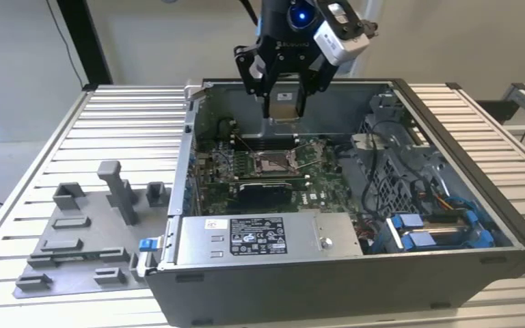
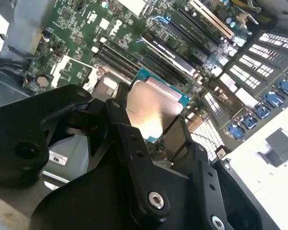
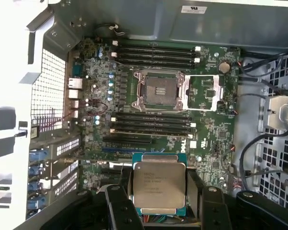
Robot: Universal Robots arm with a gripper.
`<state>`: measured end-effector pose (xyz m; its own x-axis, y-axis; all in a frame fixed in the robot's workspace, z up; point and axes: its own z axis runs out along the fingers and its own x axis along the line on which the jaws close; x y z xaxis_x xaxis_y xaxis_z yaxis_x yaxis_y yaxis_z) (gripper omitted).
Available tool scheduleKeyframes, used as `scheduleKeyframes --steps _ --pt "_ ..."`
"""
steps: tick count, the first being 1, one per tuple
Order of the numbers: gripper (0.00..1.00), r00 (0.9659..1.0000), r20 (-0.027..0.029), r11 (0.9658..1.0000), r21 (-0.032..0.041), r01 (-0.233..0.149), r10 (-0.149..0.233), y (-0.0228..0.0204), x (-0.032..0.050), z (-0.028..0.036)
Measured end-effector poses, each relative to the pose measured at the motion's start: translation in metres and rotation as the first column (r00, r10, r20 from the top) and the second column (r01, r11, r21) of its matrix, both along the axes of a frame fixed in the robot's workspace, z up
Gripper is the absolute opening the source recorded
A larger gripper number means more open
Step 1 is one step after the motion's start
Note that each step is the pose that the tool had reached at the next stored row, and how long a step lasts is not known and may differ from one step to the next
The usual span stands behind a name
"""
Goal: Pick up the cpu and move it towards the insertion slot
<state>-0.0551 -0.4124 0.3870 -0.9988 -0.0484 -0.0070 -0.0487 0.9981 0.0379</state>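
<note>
Carrying cpu (image 3: pixel 157 187), tool (image 1: pixel 284 102) gripping its edges, hanging above open computer case (image 1: pixel 445 266). Transport step underway; insertion slot (image 3: pixel 159 90) lying open below, needing careful alignment.

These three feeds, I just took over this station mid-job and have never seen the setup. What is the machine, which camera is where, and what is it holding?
The exterior view looks from off the arm at a single robot arm over an open computer case standing on a slatted metal table. The two wrist views come from cameras riding on the arm, looking past its black gripper into the case. The gripper is shut on the cpu, a flat silvery square chip, held in the air above the green motherboard. The insertion slot, a square socket with a shiny metal frame swung open and a dark centre, lies on the board apart from the chip. A gray fixture plate with blocks sits on the table at the exterior view's left.
</note>
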Motion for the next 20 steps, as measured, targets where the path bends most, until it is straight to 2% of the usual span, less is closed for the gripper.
scheduleKeyframes --steps 11,20 --pt "0.0 1.0 0.0 1.0 0.0 0.008 -0.008 0.0177 -0.0036 -0.0016" --pt "0.0 0.9999 0.0 0.9999 0.0 0.016 -0.016 0.0306 -0.0046 -0.0029"
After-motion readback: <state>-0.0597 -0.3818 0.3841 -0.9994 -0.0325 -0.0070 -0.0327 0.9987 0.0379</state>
